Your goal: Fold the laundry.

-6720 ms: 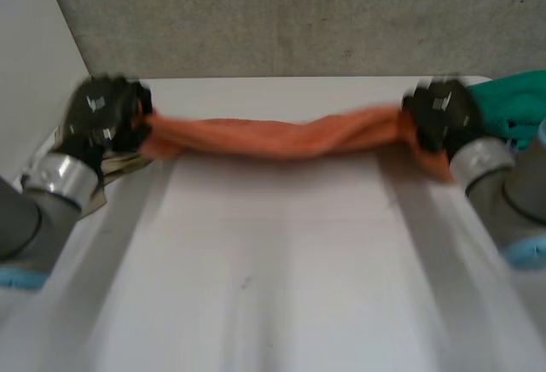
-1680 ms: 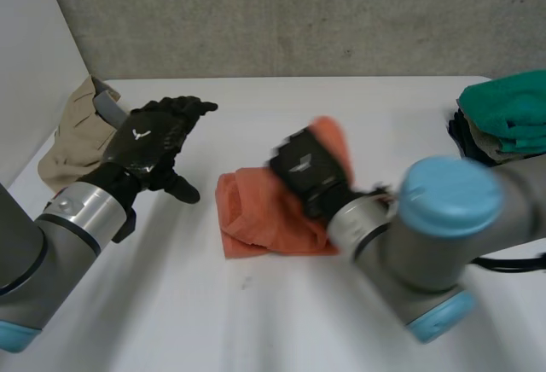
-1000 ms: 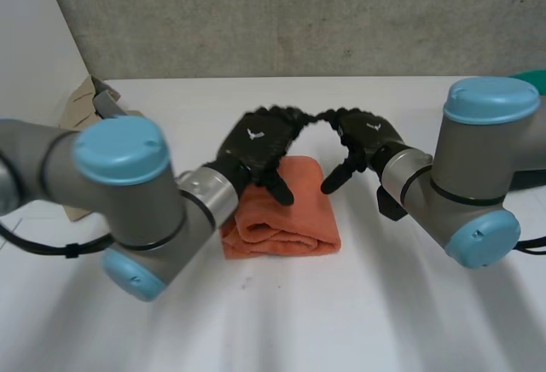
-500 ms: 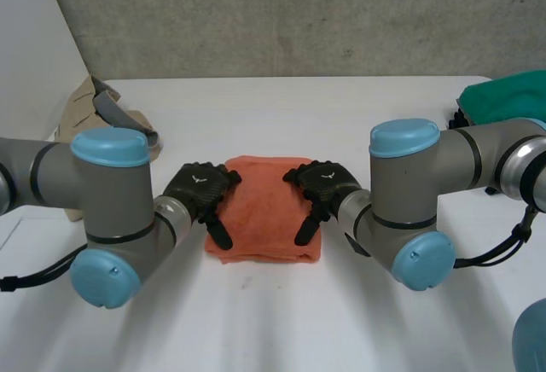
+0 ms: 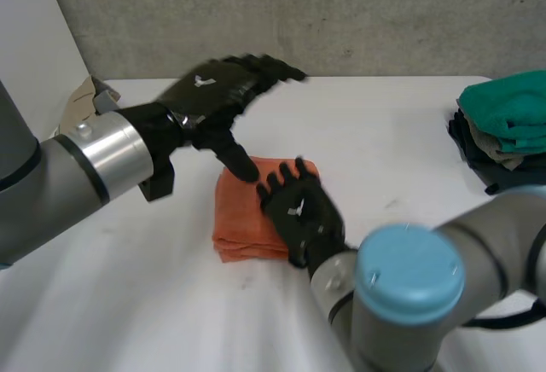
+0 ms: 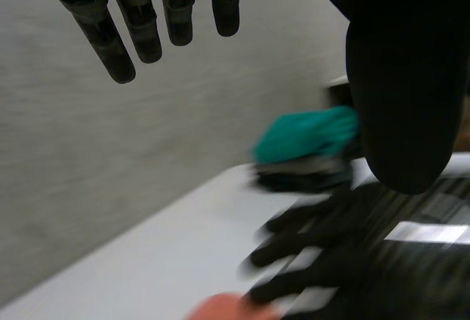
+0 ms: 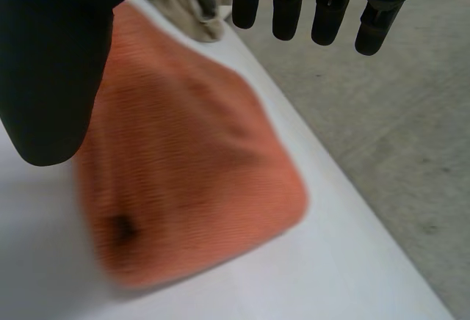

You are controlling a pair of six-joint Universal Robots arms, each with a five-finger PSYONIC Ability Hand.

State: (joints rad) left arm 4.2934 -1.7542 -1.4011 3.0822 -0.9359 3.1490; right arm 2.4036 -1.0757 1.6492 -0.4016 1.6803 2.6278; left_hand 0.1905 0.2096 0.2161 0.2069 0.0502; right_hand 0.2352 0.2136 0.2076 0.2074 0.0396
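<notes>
An orange towel (image 5: 243, 218) lies folded into a small square pad in the middle of the white table (image 5: 392, 159). My right hand (image 5: 300, 212) hovers flat over its right half, fingers straight and spread; whether it touches the cloth I cannot tell. In the right wrist view the towel (image 7: 183, 173) lies under the straight fingers (image 7: 323, 4) and thumb. My left hand (image 5: 213, 90) is raised behind the towel, fingers stretched out and holding nothing, thumb hanging towards the towel's back edge. The left wrist view has its fingers (image 6: 139, 19) straight, with the right hand (image 6: 330, 254) below.
A pile of folded clothes with a green piece on top (image 5: 503, 116) sits at the table's right edge, also in the left wrist view as the green pile (image 6: 308, 136). A beige garment (image 5: 85, 99) lies at the back left corner. A grey wall stands behind the table.
Both hands were low at the towel's left and right sides. The left hand has lifted up and back; the right hand has moved over the towel, its arm swung to the front.
</notes>
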